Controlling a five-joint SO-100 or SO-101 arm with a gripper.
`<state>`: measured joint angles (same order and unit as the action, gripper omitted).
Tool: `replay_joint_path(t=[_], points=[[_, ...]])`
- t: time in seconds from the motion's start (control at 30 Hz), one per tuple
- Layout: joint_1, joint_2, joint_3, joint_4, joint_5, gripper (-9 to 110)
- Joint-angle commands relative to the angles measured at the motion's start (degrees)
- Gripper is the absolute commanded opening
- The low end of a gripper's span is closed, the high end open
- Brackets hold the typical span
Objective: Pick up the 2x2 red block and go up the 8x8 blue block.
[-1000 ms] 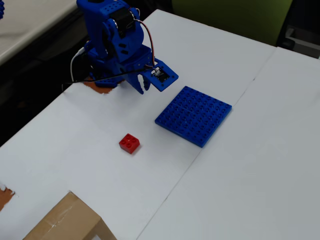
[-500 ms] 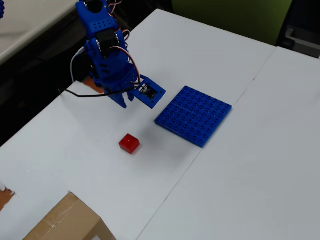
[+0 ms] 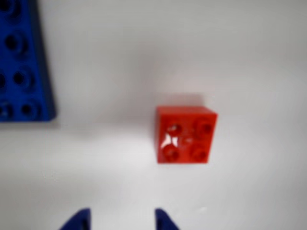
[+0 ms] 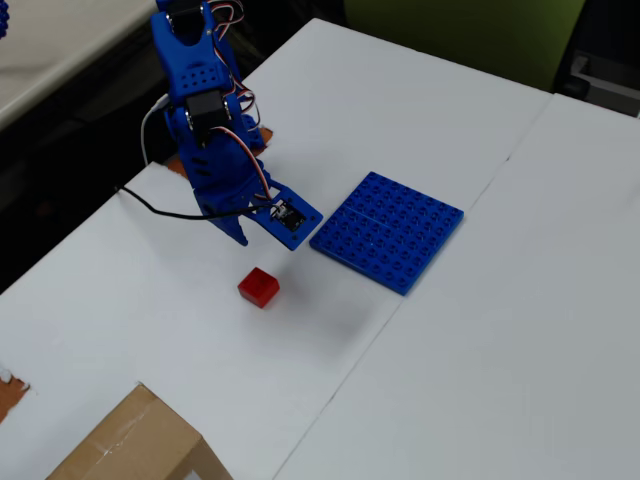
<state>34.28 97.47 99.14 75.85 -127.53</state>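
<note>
The gripper (image 4: 252, 232) hangs above the white counter (image 4: 480, 330) with its jaws apart, holding nothing. The 2x2 red block (image 4: 259, 287) lies just beyond its tips on the counter, studs up. The 8x8 blue block (image 4: 388, 230) lies flat to the right in the overhead view.

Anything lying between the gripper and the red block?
No. In the wrist view, only bare white table separates the gripper from the red block.
</note>
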Motion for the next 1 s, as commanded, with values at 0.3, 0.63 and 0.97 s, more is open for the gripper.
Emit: replay_joint_path(t=[0.3,0.63,0.97], points=[[-1.67,-2.90,-2.81,-9.84,2.99,16],[-2.11,-3.34,-2.81,-11.16,4.22,13],[0.18,-3.87,-2.81,-15.73,0.79,20]])
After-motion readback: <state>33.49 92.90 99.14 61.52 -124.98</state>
